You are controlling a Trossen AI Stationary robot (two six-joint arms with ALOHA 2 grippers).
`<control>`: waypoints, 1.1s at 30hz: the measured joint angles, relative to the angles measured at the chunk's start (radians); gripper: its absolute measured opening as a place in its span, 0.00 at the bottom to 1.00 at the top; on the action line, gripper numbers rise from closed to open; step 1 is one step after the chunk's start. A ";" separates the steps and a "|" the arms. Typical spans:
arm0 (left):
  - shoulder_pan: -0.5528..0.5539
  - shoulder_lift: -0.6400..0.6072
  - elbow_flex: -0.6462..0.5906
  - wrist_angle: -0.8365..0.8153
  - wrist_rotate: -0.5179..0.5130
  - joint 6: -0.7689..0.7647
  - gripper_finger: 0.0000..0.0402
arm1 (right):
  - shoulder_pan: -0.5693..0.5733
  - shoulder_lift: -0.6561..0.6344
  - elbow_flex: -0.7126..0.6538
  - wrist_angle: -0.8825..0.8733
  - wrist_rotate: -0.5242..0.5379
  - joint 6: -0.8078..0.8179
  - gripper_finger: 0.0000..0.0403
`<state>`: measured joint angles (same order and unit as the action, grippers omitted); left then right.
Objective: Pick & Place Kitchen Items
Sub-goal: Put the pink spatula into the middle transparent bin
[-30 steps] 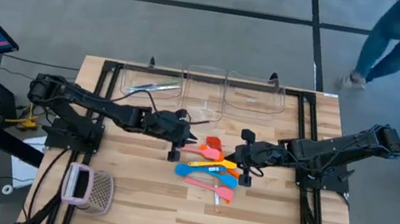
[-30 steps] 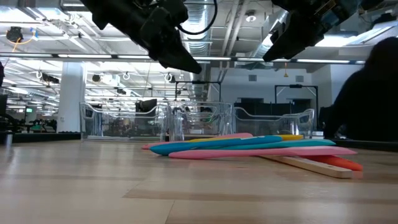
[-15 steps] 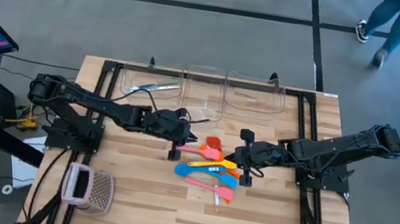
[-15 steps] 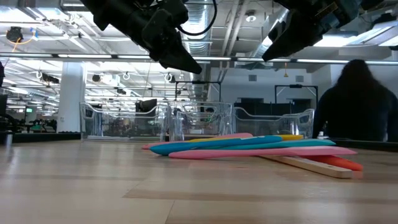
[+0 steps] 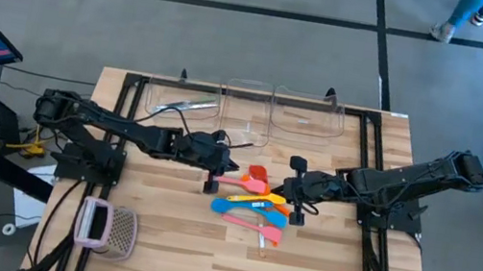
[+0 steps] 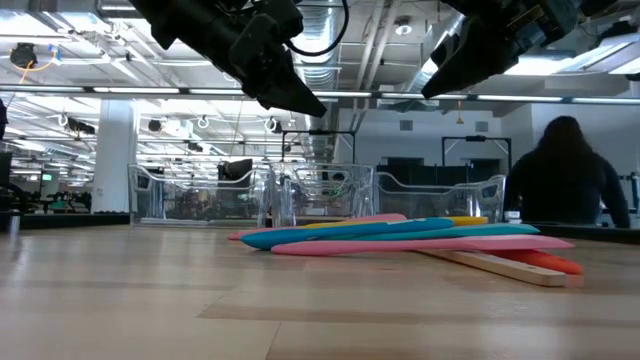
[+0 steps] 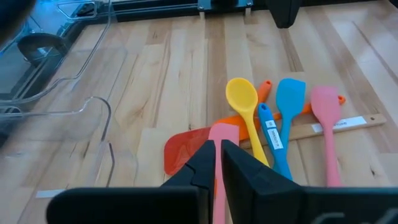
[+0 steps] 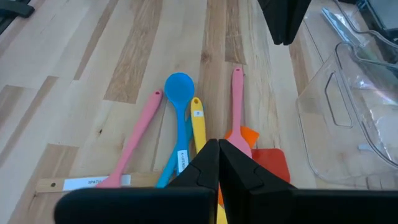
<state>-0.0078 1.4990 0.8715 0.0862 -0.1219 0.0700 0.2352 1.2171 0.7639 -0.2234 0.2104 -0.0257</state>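
The kitchen items (image 5: 253, 203) lie in a loose pile near the middle of the wooden surface (image 5: 166, 240), between the two arms. The pile holds a yellow spoon (image 7: 244, 102), a blue spoon (image 8: 179, 87), a blue spatula (image 7: 287, 106), two pink utensils (image 7: 326, 115), an orange piece and a red-headed spatula (image 7: 186, 146) with a wooden handle, several crossing one another. In the low view they rest flat on the surface, stacked.

The left claw (image 5: 221, 161) hangs above the pile's left edge, its fingers (image 7: 202, 165) drawn almost together with only a thin slit between them and nothing gripped. The right claw (image 5: 292, 187) hangs above the pile's right edge, fingers (image 8: 208, 163) pressed together, empty.

Three clear bins (image 5: 246, 107) stand in a row along the far edge; the leftmost holds silvery cutlery (image 5: 183, 104). A pink-and-white mesh basket (image 5: 107, 228) sits near the front left corner. A person (image 6: 565, 180) stands in the room behind.
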 joint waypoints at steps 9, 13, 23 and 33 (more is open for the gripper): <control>0.000 0.000 0.000 0.010 0.000 0.000 0.04 | -0.004 0.000 0.000 0.000 0.000 0.000 0.00; 0.000 0.000 0.000 0.014 0.000 0.000 0.04 | -0.005 0.000 0.000 0.000 0.000 0.000 0.00; 0.000 0.000 -0.001 0.028 0.000 0.000 0.04 | -0.005 0.000 0.000 0.000 0.000 0.000 0.00; -0.001 0.000 -0.001 0.036 0.000 -0.001 0.05 | -0.004 0.000 0.000 0.000 0.000 0.000 0.00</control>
<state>-0.0086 1.4990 0.8707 0.1223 -0.1219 0.0692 0.2310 1.2171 0.7639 -0.2237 0.2104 -0.0257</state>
